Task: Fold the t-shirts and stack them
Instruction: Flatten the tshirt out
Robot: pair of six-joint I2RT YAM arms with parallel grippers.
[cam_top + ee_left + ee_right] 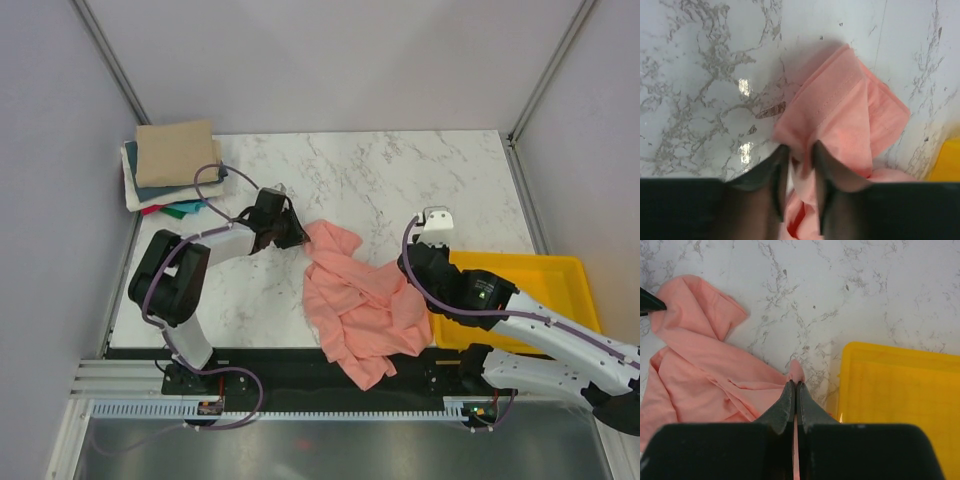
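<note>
Stack (172, 165) folded; right of it, 1 crumpled salmon-pink t-shirt (360, 310) left for you, left gripper (799, 150) and right gripper (795, 385) clamped on it.

— What is the surface here?
— A white marble-pattern table (400, 170) with grey veins. In the left wrist view, two small bright spots of light shine on it.
— And the yellow thing?
— A yellow plastic tray (545, 270), shallow, with a raised rim. It lies on the right near part of the table and seems to reach past the right edge.
— What is around the table?
— Plain pale grey walls (330, 60) on three sides, with a metal post (112, 60) at each far corner. Along the near edge runs a dark strip (330, 372), then a white slotted rail (330, 408), and below that a grey metal sheet (330, 450).
</note>
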